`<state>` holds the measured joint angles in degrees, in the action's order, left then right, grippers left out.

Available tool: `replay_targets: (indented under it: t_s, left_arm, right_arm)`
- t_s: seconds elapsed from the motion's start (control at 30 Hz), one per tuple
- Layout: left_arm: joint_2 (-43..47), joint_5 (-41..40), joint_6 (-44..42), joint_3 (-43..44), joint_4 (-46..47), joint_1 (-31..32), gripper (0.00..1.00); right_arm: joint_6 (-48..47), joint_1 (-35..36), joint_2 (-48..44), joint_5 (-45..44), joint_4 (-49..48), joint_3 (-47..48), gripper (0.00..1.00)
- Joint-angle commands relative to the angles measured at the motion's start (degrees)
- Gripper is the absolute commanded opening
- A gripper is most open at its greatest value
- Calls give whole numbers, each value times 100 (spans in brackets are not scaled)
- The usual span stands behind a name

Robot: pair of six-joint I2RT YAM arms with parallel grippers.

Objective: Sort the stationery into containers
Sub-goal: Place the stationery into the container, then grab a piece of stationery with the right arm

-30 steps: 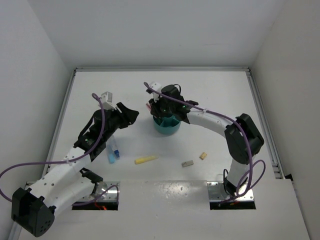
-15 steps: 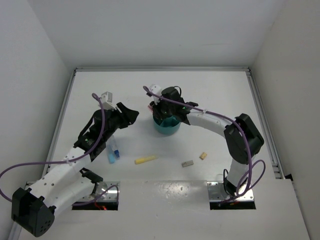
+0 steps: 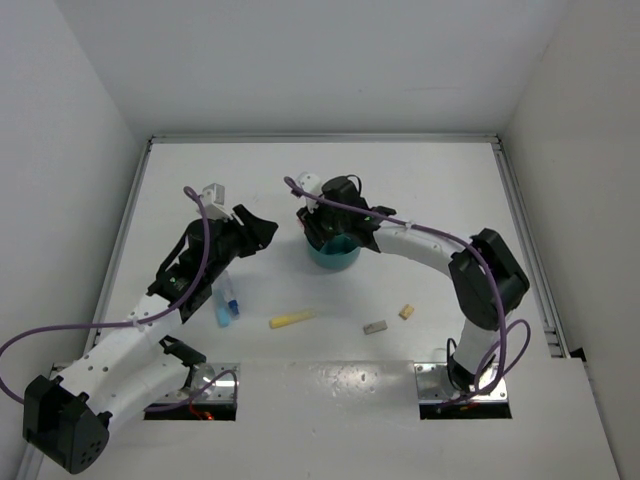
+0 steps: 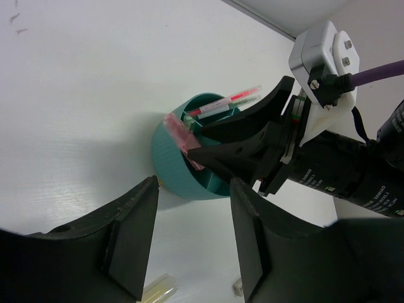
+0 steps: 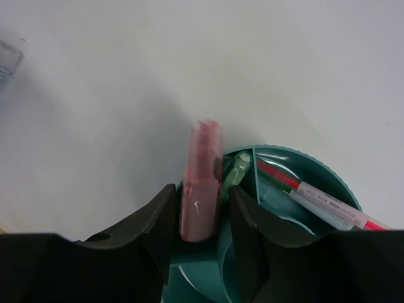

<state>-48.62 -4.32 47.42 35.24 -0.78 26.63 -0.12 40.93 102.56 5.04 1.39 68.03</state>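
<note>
- A white worktop (image 3: 420, 190) is seen from above, with two arms bolted at its near edge and reaching inward.
- The left gripper (image 3: 262, 230) is held above bare worktop, well left of the container. Its jaws are spread and nothing is carried, so it is judged to be waiting clear of the other arm.
- The right gripper (image 5: 202, 192) is poised directly over the left rim of the teal organiser (image 3: 335, 262), which stands near the middle of the worktop. The position is judged to be for a drop into a ring compartment.
- A pink marker (image 5: 202, 170) stands nearly upright between the right jaws, its lower end at the organiser's rim. It is blurred, and it cannot be told whether it is pinched or already let go.
- A pink pen (image 5: 328, 205) and a green pen (image 5: 235, 172) are already lodged in the organiser, leaning on its dividers.
- A blue marker (image 3: 228, 305) and a yellow marker (image 3: 290, 319) lie unsorted on the near worktop.
- A grey block (image 3: 375, 327) and a tan block (image 3: 406, 311) lie near each other, right of the yellow marker.
</note>
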Motion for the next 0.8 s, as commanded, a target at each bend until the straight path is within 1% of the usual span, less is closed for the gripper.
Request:
replay_targets:
  t_s: [0.0,0.03,0.3,0.33,0.4,0.43,0.47,0.5,0.53,0.57,0.6,0.63,0.67,0.73,0.77]
  left_arm:
    - [81,19,-22,-44,130,-62,54]
    - [81,19,-22,-44,130,-62,54]
    - [81,19,-22,-44,130,-62,54]
    - [81,19,-22,-44,130,-62,44]
    - [81,88,-22,-44,130,-62,23]
    - [81,150,-22,-114,61,-62,0]
    - [81,211,56,-166,60,-62,0]
    - [20,290,187,-228,8,-62,0]
    - [-50,430,276,-342,-45,-62,0]
    - [-112,493,338,-412,-228,-62,0]
    - [-173,554,338,-413,-326,-62,0]
    - [-348,607,338,-413,-422,121,6]
    - [-437,607,269,-413,-554,201,18]
    - [-613,687,93,-352,-905,386,42]
    - [-744,687,40,-256,-1072,552,55]
  right_arm:
    - [-58,21,-351,15,-148,-18,40]
    - [-58,21,-403,15,-148,-18,42]
    - [-58,21,-588,15,-148,-18,42]
    - [-58,21,-649,15,-148,-18,38]
    - [-119,21,-956,216,-148,34,6]
    - [-120,21,-1045,434,-34,113,0]
    - [-120,-49,-1167,724,332,323,0]
    - [-59,-128,-1168,1109,501,412,0]
    - [29,-190,-1247,1313,703,596,0]
    - [-249,-190,-1248,1472,1331,711,27]
    - [-547,-190,-1248,1787,1703,825,47]
    - [-994,-190,-1152,2199,2072,1078,55]
    - [-1321,-190,-1151,2508,2911,1185,65]
    - [-2050,-190,-1072,3132,3690,1257,75]
    - [-3150,-190,-1072,3309,4111,1257,90]
